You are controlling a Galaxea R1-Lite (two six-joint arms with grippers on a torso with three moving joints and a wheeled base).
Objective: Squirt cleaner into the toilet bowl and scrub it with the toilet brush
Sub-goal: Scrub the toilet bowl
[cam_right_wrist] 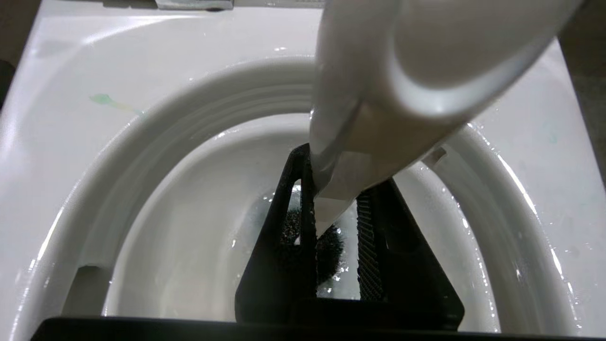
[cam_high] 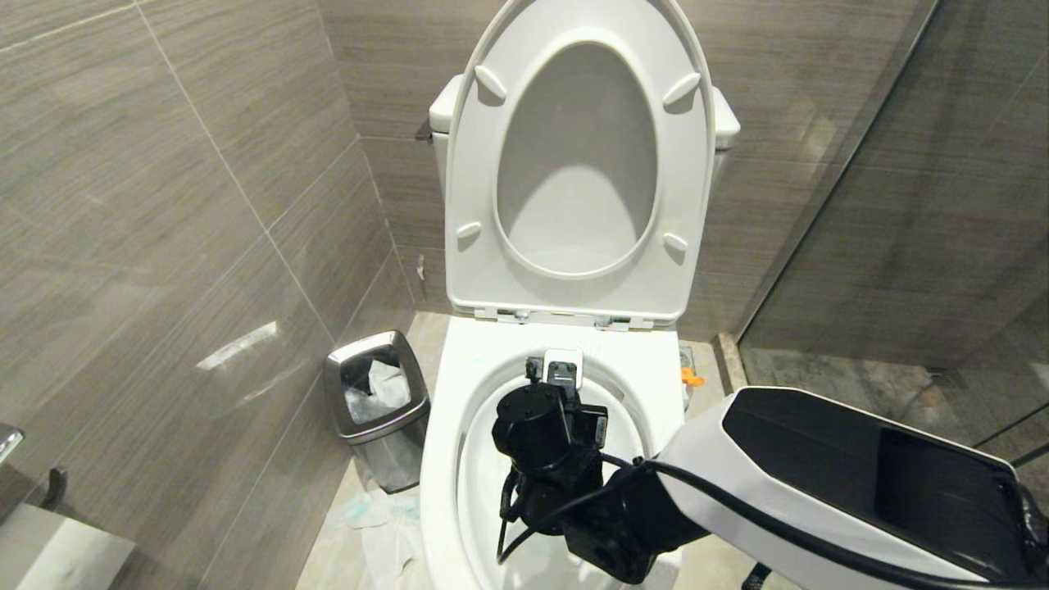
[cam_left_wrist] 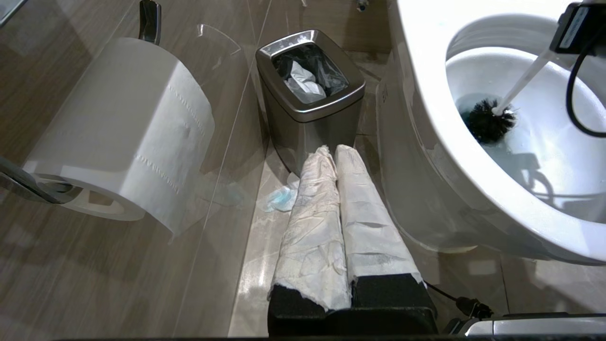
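Observation:
The white toilet bowl (cam_high: 447, 426) stands open, and my right arm (cam_high: 819, 459) reaches over it with the hand pointing down into the basin. In the right wrist view my right gripper (cam_right_wrist: 343, 175) is shut on the white handle (cam_right_wrist: 378, 85) of the toilet brush. The brush's black bristle head (cam_left_wrist: 487, 124) sits in the water at the bottom of the bowl (cam_left_wrist: 426, 94). My left gripper (cam_left_wrist: 335, 152) hangs low beside the toilet, shut and empty, its fingers wrapped in white paper. A green smear (cam_right_wrist: 102, 98) marks the bowl's rim (cam_right_wrist: 156, 142).
The seat and lid (cam_high: 578, 164) are raised against the tank. A steel waste bin (cam_high: 377, 393) with a bag stands left of the toilet by the tiled wall. A toilet paper roll (cam_left_wrist: 128, 128) hangs on that wall. A glass partition (cam_high: 901, 205) closes the right side.

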